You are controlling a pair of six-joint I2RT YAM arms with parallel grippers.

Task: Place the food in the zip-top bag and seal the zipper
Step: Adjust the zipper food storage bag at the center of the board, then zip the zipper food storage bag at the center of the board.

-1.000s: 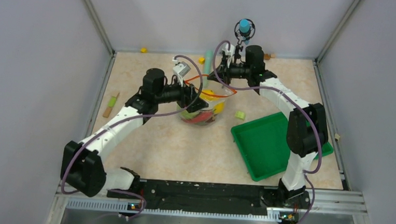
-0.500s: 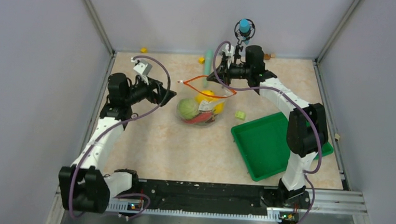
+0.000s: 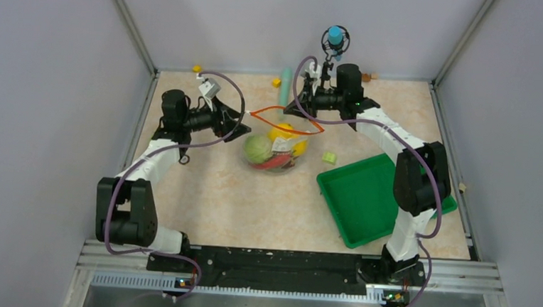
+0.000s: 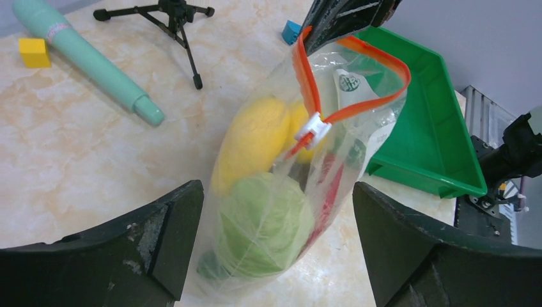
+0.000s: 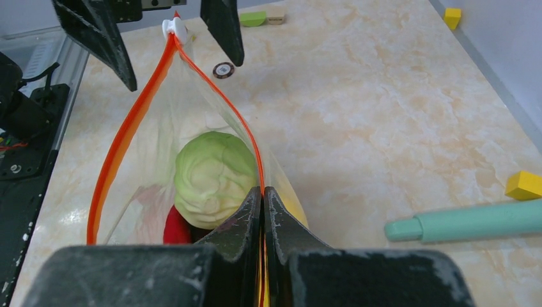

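Currently right gripper [image 5: 263, 195] clamped on zipper [image 5: 124, 137]; left gripper [image 4: 278, 192] apart, straddling slider [image 4: 312, 131] (not touching).

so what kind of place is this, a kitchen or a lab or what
Most likely a robot lab test cell, not a kitchen: plain grey walls box in a marble-look tabletop, the left arm and right arm are bolted to a rail, and the zip-top bag holds toy food.
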